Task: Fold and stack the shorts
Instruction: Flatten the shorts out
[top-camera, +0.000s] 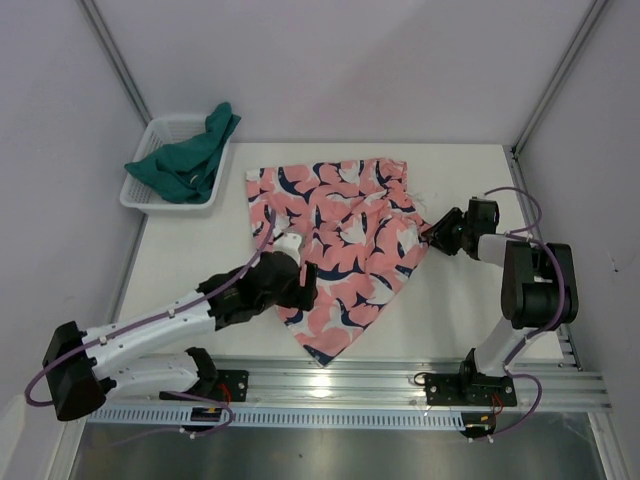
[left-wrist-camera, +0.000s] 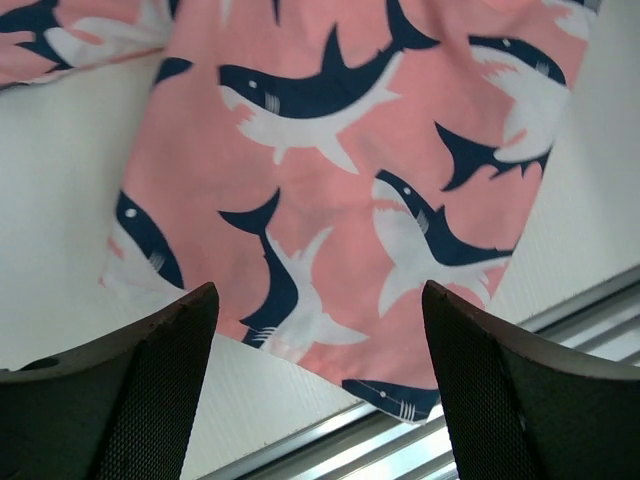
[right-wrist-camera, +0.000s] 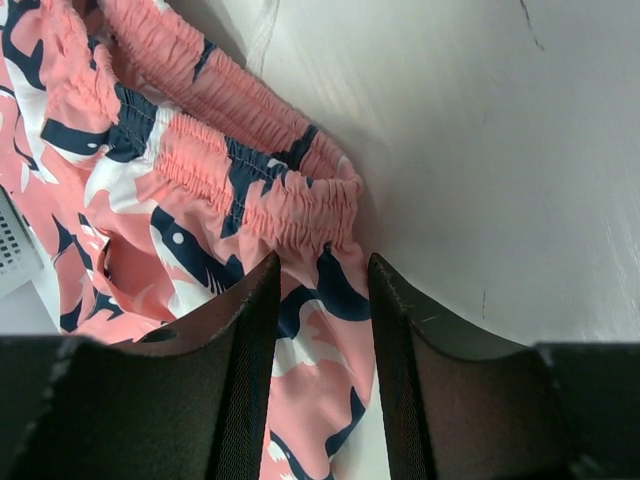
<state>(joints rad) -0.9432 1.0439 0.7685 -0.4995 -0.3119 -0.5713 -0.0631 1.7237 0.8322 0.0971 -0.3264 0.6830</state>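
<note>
The salmon-pink shark-print shorts (top-camera: 340, 230) lie spread on the white table, one leg pointing toward the near edge. My left gripper (top-camera: 300, 285) hovers over the left side of that leg; in the left wrist view the gripper (left-wrist-camera: 315, 290) is open wide above the hem of the pink shorts (left-wrist-camera: 330, 170). My right gripper (top-camera: 432, 233) is at the shorts' right corner; in the right wrist view the gripper (right-wrist-camera: 322, 262) stands partly open, with fabric of the pink shorts (right-wrist-camera: 200, 200) just below the elastic waistband lying between its fingers. The dark teal shorts (top-camera: 190, 160) are bunched in the basket.
The white mesh basket (top-camera: 140, 195) sits at the far left corner of the table. A metal rail (top-camera: 400, 380) runs along the near edge, and it also shows in the left wrist view (left-wrist-camera: 400, 450). Walls and frame posts close in the table on three sides.
</note>
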